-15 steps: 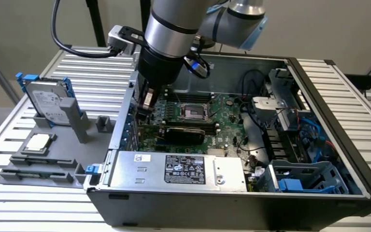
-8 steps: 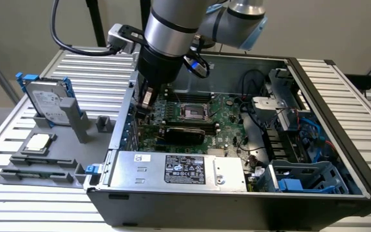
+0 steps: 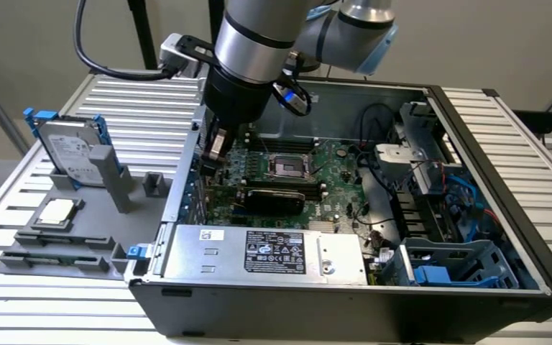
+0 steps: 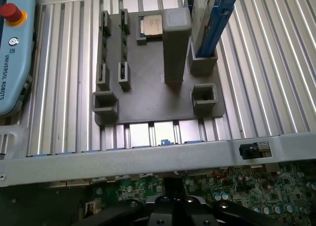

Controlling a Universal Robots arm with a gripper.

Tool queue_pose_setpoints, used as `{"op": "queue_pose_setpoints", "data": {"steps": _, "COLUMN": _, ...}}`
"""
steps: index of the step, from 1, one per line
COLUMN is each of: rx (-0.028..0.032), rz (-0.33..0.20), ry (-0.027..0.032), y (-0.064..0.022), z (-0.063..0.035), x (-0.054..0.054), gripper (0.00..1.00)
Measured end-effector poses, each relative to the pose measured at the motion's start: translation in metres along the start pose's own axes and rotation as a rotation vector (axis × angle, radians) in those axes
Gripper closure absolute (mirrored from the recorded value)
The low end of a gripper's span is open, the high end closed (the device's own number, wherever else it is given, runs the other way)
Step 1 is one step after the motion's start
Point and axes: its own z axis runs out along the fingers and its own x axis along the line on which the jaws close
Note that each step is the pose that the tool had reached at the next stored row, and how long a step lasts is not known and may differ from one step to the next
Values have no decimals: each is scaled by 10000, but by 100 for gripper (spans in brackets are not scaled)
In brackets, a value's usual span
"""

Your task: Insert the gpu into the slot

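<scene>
We see the arm reaching down into the open computer case [image 3: 506, 237], its gripper [image 3: 215, 147] low over the motherboard [image 3: 338, 169] near the case wall at the exterior view's left. The jaws are closed.

The gpu [image 3: 271, 197] stands upright and black across the middle of the board, just below the CPU socket [image 3: 289, 167] and above the silver-labelled power supply [image 3: 267, 251]. It looks seated down among the board's parts, apart from the gripper (we cannot make out the blue slot under it).

On the slatted bench [image 3: 132, 115] outside the case sits a grey fixture plate [image 4: 148, 102] — a loose processor chip [image 4: 150, 24] rests in one of its pockets and a hard drive [image 3: 70, 152] in blue rails stands upright in another. A teach pendant [image 4: 12, 53] lies beside the plate.
</scene>
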Motion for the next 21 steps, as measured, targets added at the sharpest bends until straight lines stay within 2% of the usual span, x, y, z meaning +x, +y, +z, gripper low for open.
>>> {"op": "queue_pose_setpoints", "data": {"steps": 1, "rx": -2, "rz": 17, "ry": 6, "y": 0, "z": 0, "x": -1, "gripper": 89}}
{"op": "queue_pose_setpoints", "data": {"steps": 3, "rx": 4, "rz": 50, "ry": 67, "y": 0, "z": 0, "x": -6, "gripper": 89}}
{"op": "queue_pose_setpoints", "data": {"steps": 7, "rx": 35, "rz": 126, "ry": 294, "y": -26, "z": -11, "x": -10, "gripper": 89}}
{"op": "queue_pose_setpoints", "data": {"steps": 11, "rx": 49, "rz": 164, "ry": 421, "y": -37, "z": -16, "x": -11, "gripper": 89}}
{"op": "queue_pose_setpoints", "data": {"steps": 13, "rx": 70, "rz": 175, "ry": 447, "y": -38, "z": -12, "x": -12, "gripper": 89}}
{"op": "queue_pose_setpoints", "data": {"steps": 16, "rx": 120, "rz": 180, "ry": 456, "y": -44, "z": 4, "x": -12, "gripper": 89}}
{"op": "queue_pose_setpoints", "data": {"steps": 21, "rx": 127, "rz": 196, "ry": 473, "y": -40, "z": 18, "x": -13, "gripper": 89}}
